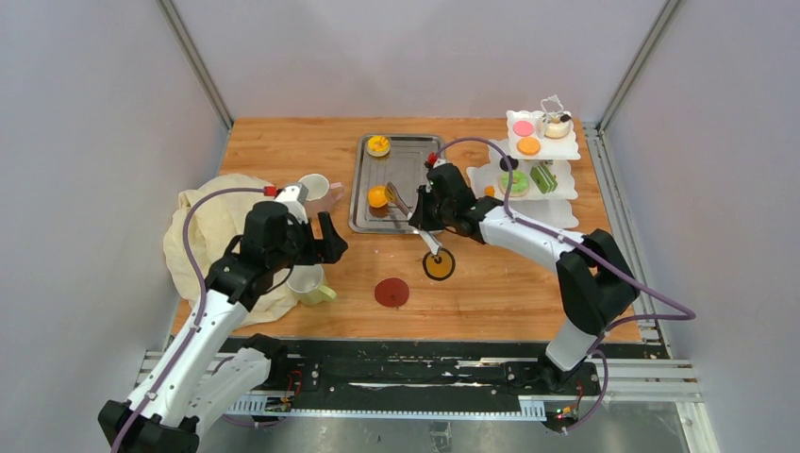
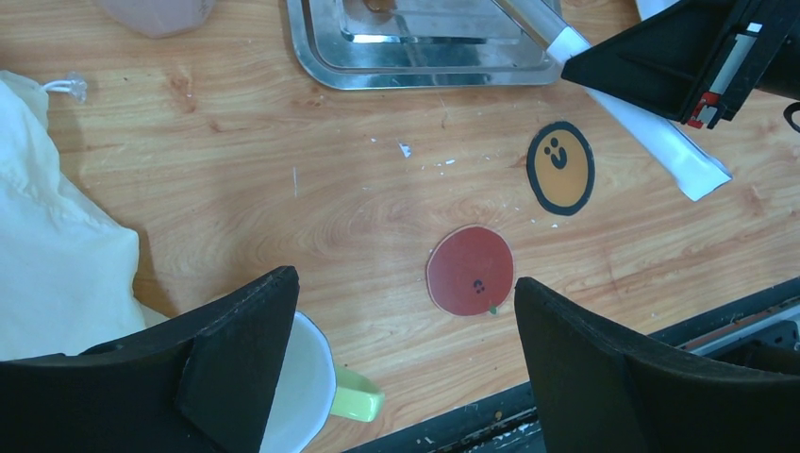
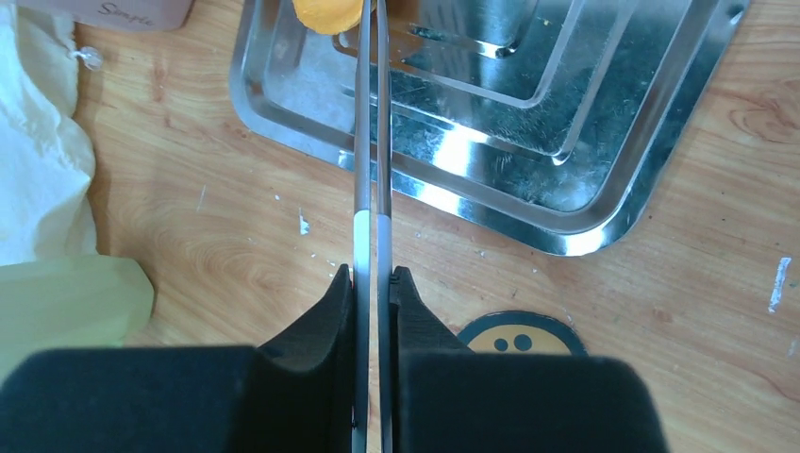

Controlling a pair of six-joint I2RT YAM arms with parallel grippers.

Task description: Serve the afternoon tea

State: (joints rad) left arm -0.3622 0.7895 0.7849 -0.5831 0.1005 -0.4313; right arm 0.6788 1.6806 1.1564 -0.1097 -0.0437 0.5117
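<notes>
My right gripper (image 3: pixel 375 278) is shut on the metal tongs (image 3: pixel 368 170). The squeezed tong tips reach an orange tart (image 3: pixel 325 13) in the steel tray (image 3: pixel 585 222); whether they pinch it is cut off. From above, this tart (image 1: pixel 377 196) and a second one (image 1: pixel 378 144) lie in the tray. My left gripper (image 2: pixel 406 344) is open and empty, over a pale mug with a green handle (image 2: pixel 307 392). A red coaster (image 2: pixel 471 270) and an orange coaster (image 2: pixel 560 168) lie flat on the table. The white tiered stand (image 1: pixel 566 187) holds a pink disc (image 1: pixel 523 127), an orange tart (image 1: pixel 529 145) and a green donut (image 1: pixel 514 181).
A cream cloth (image 1: pixel 212 236) is heaped at the left, under my left arm. The second pale mug (image 1: pixel 314 187) stands between the cloth and the tray. The stand also carries a green slice (image 1: pixel 543 178) and a white cupcake (image 1: pixel 557 124). Grey walls enclose the table.
</notes>
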